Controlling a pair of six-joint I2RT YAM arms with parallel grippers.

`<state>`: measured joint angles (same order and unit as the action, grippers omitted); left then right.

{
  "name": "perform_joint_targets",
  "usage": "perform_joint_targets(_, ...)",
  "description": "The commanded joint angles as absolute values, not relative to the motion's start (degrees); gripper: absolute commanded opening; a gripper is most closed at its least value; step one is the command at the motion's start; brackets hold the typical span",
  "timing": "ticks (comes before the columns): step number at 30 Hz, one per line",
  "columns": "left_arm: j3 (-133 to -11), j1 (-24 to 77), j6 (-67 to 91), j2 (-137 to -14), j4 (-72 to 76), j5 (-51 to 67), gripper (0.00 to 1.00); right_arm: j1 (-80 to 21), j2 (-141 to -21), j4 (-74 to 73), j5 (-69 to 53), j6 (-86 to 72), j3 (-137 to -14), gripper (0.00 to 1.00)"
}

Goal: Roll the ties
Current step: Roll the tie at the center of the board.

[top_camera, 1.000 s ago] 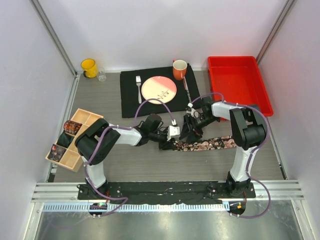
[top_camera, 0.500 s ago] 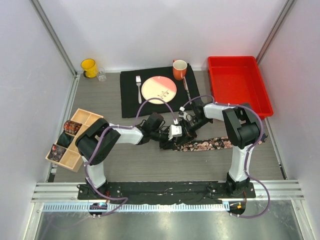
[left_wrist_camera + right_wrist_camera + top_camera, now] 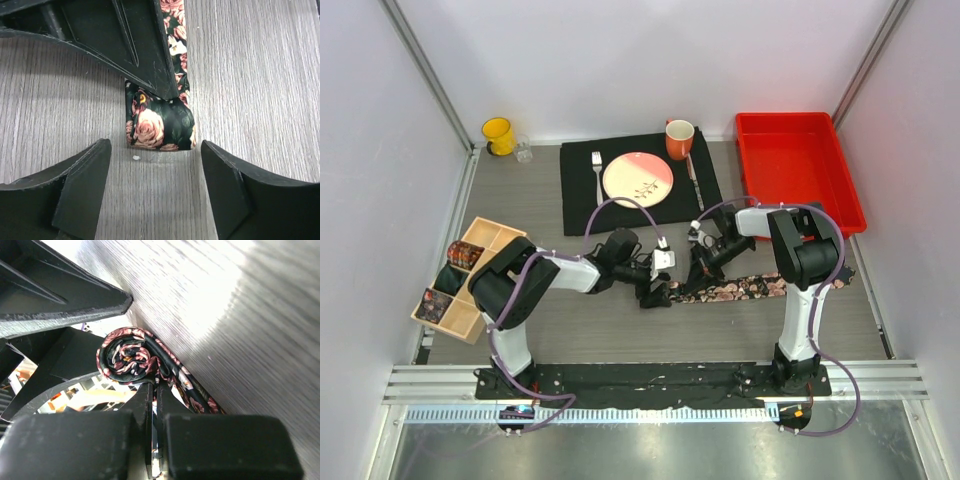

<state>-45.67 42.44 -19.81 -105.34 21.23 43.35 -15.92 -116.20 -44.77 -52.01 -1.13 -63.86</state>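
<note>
A black tie (image 3: 740,288) with pink roses lies as a strip across the table, its left end rolled into a small coil (image 3: 160,125). My left gripper (image 3: 155,192) stands open just short of that coil, with bare wood between its fingers (image 3: 75,190). In the top view it (image 3: 653,291) sits left of the coil. My right gripper (image 3: 159,400) is shut, pinching the tie's fabric right under the coil (image 3: 127,360). From above, that gripper (image 3: 692,283) comes down on the strip's left end.
A wooden divider box (image 3: 485,237) at the left holds rolled ties (image 3: 463,254). Behind lie a black placemat (image 3: 582,205) with plate (image 3: 638,179), fork and knife, an orange mug (image 3: 679,138), a yellow mug (image 3: 498,134) and a red bin (image 3: 795,165).
My left gripper let go of the rolled end and opened. My right gripper moved onto the coil and shut on it.
</note>
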Motion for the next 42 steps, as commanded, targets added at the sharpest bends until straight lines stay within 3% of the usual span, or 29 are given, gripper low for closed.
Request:
perform_joint_targets(1, -43.7, 43.5, -16.2, -107.6, 24.8, 42.7, 0.79, -16.0, -119.0, -41.2, -38.8, 2.5, -62.4, 0.01)
perform_joint_targets(9, -45.6, 46.7, -16.3, -112.1, 32.3, 37.4, 0.74, -16.4, -119.3, -38.4, -42.7, 0.2, -63.5, 0.01)
perform_joint_targets(12, -46.1, 47.2, -20.5, -111.5, 27.1, 35.6, 0.57, -17.2, -119.0, -37.6, -44.6, 0.1, -64.8, 0.01)
perform_joint_targets(13, -46.3, 47.1, -21.6, -111.2, 23.2, 34.2, 0.46, -17.3, -118.7, -37.5, -45.2, -1.3, -65.5, 0.01)
perform_joint_targets(14, -46.0, 47.1, -22.3, -110.2, 21.8, 33.3, 0.4, -17.1, -118.5, -37.6, -45.7, -1.6, -65.9, 0.01)
perform_joint_targets(16, -44.5, 47.0, -25.8, -108.9, 18.7, 32.2, 0.3, -17.1, -116.6, -39.7, -46.1, -0.9, -67.6, 0.07)
perform_joint_targets(21, -43.3, 46.4, -27.9, -107.0, 15.0, 28.2, 0.15, -13.3, -111.7, -45.9, -46.6, -0.4, -69.8, 0.26)
perform_joint_targets(26, -44.6, 46.3, -27.4, -107.9, 13.2, 27.2, 0.13, -13.1, -109.5, -46.5, -49.4, -4.2, -70.1, 0.44)
perform_joint_targets(32, -46.8, 46.4, -26.5, -108.6, 10.7, 26.6, 0.21, -17.3, -111.2, -41.7, -50.0, -8.1, -69.8, 0.52)
perform_joint_targets(42, -47.5, 46.1, -25.8, -109.3, 9.5, 26.5, 0.21, -20.0, -114.1, -42.8, -44.3, -5.9, -69.3, 0.48)
